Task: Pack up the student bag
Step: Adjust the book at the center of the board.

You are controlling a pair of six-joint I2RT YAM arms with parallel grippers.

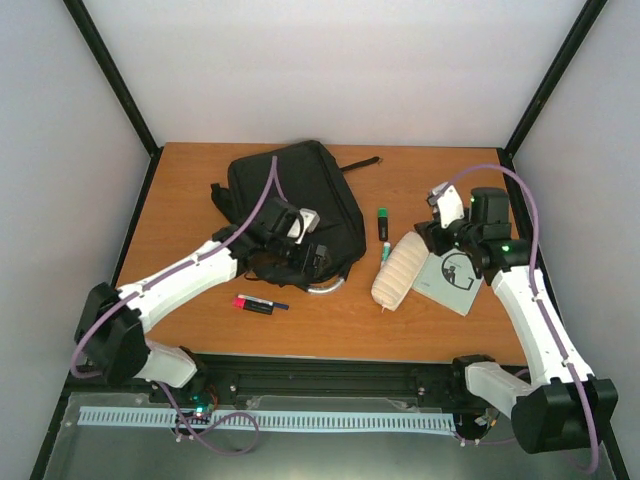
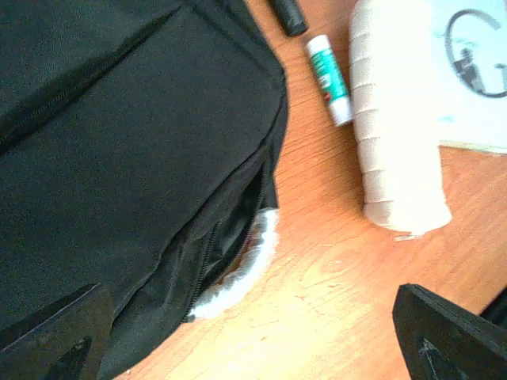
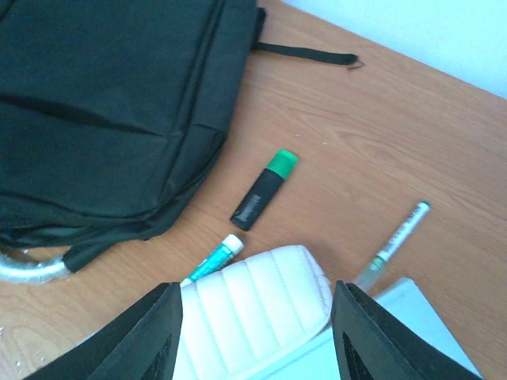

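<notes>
Lying left of centre on the worktop [image 1: 450, 180], the student bag [image 1: 300, 190] shows a partly open zip at its near edge. The left claw [image 2: 253, 340] hangs over that edge, spread wide and gripping nothing. The right claw [image 3: 249, 340], likewise released, hovers above the cream pouch [image 3: 253, 305], which lies just beside a green highlighter [image 3: 264, 190] and a glue stick [image 3: 214, 257].

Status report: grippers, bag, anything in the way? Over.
Both open, empty: left gripper over near corner of the student bag, right gripper above the cream pouch. Loose between bag and pouch: highlighter, glue stick.
</notes>
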